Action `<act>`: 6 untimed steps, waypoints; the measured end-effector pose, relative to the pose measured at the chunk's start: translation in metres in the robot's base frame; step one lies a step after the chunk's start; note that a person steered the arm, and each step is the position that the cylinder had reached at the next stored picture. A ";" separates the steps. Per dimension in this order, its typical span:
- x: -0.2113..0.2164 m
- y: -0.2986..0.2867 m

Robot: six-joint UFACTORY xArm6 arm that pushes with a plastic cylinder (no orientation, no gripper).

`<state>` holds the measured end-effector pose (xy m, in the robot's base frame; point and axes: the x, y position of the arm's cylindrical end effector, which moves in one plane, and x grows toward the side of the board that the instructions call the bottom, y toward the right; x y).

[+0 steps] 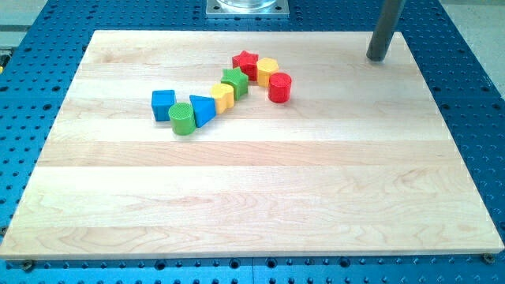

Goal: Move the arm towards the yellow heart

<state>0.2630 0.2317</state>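
Wooden board (252, 197) on a blue perforated table (473, 87). Dark rod coming down from the view's top right, my tip (378, 57) set on the board near its far right edge, at about 2 o'clock from the board's middle. No jaws or fingers there, just a bare rod end, holding nothing and touching no block.

Yellow heart (267, 70) in the upper middle, well apart from my tip, at roughly 9 o'clock from it. Touching a yellow hexagon at 10 o'clock, a red star (245, 61); just beside it at 5 o'clock, a red cylinder (280, 87). At 8 o'clock from the hexagon, a green star (234, 80), then the yellow heart, then a blue triangle (202, 110), all in a diagonal chain running down to the view's left. Green cylinder (181, 118) against the triangle at 8 o'clock, blue cube (163, 103) just beside the cylinder at 10 o'clock
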 end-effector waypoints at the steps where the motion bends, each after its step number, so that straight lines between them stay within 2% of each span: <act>1: 0.000 0.000; 3: 0.012 -0.016; 4: 0.085 -0.126; 5: 0.100 -0.132; 6: 0.128 -0.165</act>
